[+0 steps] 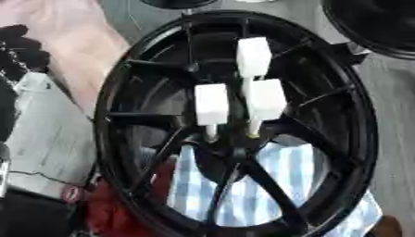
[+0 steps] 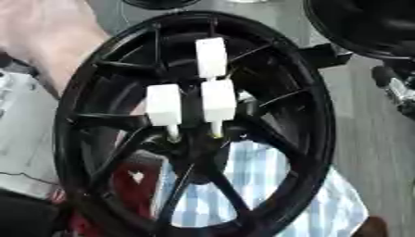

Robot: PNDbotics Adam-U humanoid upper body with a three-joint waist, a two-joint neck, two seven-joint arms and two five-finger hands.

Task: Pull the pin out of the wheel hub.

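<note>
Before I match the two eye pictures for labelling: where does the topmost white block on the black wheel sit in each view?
Left eye view: the topmost white block sits right of centre, in the upper part of the black wheel.
Right eye view: the same block sits at about the middle across, at the same height.
Shared landmark: the blue-and-white checked cloth seen through the lower spokes.

surface: grey floor (image 1: 397, 152) | on it: blue checked cloth (image 1: 284, 176), black wheel hub (image 1: 356, 139)
</note>
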